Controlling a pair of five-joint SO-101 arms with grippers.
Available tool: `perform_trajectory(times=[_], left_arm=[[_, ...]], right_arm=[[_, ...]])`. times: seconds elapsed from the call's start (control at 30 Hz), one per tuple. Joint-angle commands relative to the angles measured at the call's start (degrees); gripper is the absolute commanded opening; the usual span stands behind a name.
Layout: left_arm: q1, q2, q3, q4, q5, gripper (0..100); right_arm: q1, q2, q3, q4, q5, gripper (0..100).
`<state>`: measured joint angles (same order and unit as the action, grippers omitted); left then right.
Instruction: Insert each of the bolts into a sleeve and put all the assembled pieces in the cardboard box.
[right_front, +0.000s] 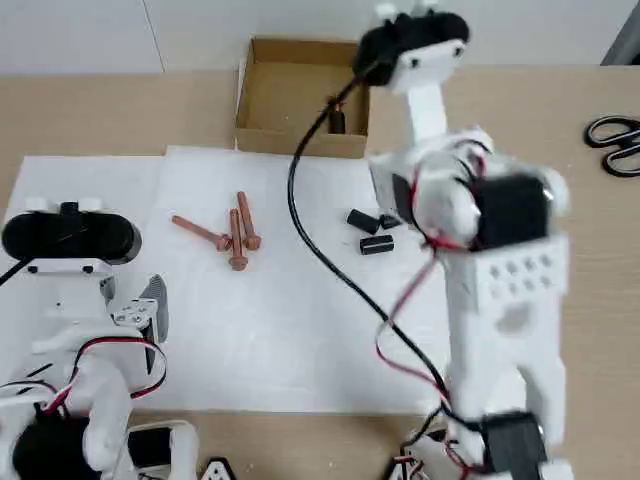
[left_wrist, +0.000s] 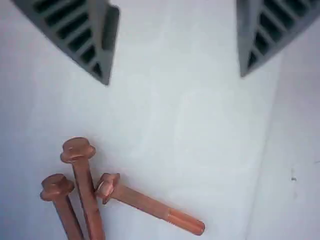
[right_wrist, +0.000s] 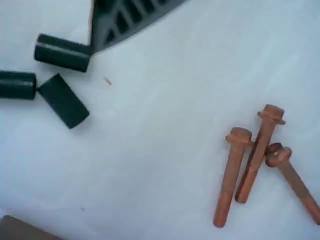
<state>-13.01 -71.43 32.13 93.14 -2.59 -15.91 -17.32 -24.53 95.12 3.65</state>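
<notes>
Near left on the bench: left gripper hangs over the white sheet, jaws spread wide, nothing between them.

Just beyond it, three copper bolts lie loose on the sheet in a cluster. Two are roughly parallel and side by side. The third is angled away, its head against theirs. All shanks are bare.

To the right, well apart from the bolts, three black sleeves lie on their sides, close together on the sheet.

Right gripper sits low, just beside the sleeves on their near side. Whether it is released or clenched cannot be told. The right arm stands over this spot.

Farther back, the cardboard box rests at the sheet's far edge, open side up. One small dark piece is inside by the near wall. It is a bolt in a sleeve.

Far right, on bare bench: black-handled scissors.
</notes>
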Motion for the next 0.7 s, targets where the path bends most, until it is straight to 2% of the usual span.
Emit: perform_trajectory(times=[0.0,0.23,0.43,0.67], left_arm=[[-0.44,0.00,-2.07,0.09,0.44,16],[-0.44,0.00,-2.07,0.09,0.44,16],[-0.44,0.00,-2.07,0.09,0.44,16],[-0.44,0.00,-2.07,0.09,0.44,16]], right_arm=[[0.66,-8.75,5.10,0.75,0.44,20.5],[4.79,-13.49,20.57,-8.22,0.44,20.6],[4.97,-13.41,30.77,-17.19,0.79,20.6],[4.88,-13.23,35.43,-25.89,-1.41,20.5]])
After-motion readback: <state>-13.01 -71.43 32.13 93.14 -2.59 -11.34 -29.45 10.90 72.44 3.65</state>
